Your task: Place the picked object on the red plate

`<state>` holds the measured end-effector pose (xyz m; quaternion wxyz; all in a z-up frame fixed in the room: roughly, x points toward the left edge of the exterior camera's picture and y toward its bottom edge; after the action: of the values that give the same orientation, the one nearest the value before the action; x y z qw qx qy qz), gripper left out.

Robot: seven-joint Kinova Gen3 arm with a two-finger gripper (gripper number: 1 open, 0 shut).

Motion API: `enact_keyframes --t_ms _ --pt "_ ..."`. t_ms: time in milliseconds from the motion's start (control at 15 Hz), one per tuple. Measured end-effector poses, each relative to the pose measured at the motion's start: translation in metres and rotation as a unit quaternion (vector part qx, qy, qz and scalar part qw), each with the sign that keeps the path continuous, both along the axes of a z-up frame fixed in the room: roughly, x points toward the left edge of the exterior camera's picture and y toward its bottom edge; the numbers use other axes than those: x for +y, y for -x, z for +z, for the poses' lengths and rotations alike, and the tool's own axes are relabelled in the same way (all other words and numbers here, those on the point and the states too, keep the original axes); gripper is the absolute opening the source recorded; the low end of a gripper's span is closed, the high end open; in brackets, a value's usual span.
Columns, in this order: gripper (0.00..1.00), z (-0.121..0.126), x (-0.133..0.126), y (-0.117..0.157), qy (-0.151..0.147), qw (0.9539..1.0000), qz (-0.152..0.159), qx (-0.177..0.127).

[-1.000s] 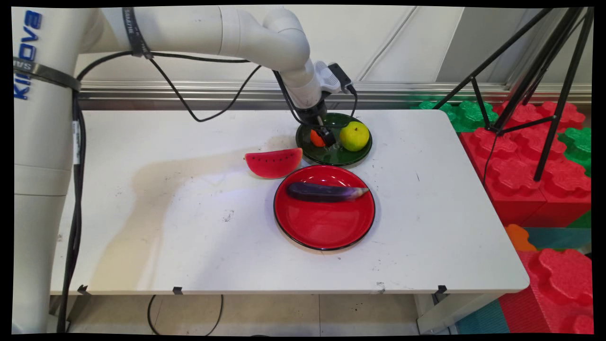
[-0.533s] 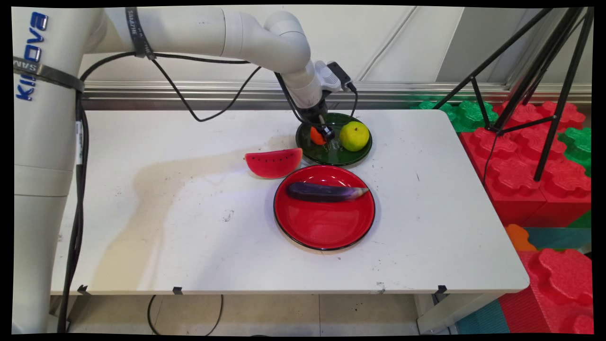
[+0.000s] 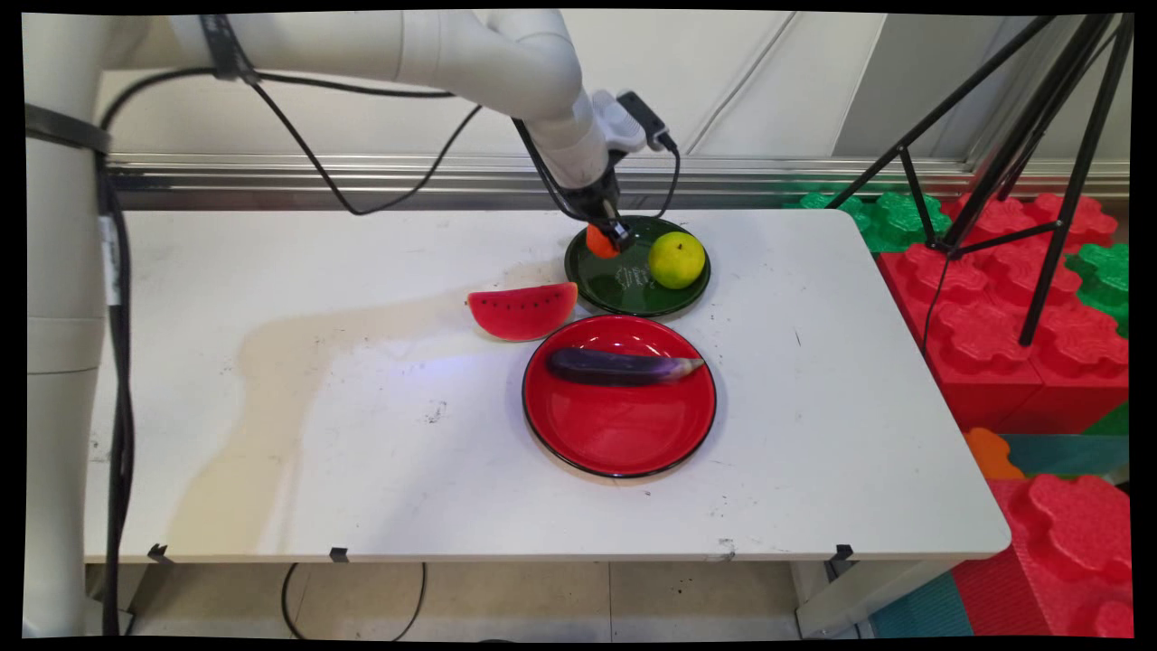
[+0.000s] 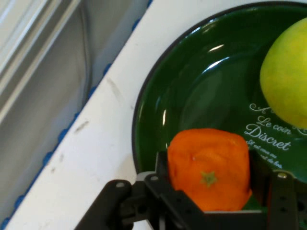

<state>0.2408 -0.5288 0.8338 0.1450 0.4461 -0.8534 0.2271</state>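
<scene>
Lifting off the green plate (image 3: 633, 294), our end effector (image 3: 613, 239) grips the orange fruit (image 4: 209, 167), which sat lower a second ago.

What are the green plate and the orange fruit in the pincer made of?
The green plate looks like glossy plastic or glazed ceramic: it shows sharp highlights and printed white lettering. The orange fruit, gripped by the pincer, looks like a matte moulded toy, probably plastic or foam: its colour is flat and its shape blocky, with a small moulded star.
</scene>
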Motion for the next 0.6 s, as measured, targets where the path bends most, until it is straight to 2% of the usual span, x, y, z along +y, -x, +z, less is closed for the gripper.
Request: enact_keyframes --t_ms 200,400,600 --pt "0.0 0.023 0.014 0.001 0.014 0.9999 -0.004 -0.006" --pt "0.0 0.058 0.04 0.004 0.039 0.9991 -0.012 -0.006" --pt "0.0 0.082 0.066 0.007 0.052 0.9984 -0.022 -0.005"
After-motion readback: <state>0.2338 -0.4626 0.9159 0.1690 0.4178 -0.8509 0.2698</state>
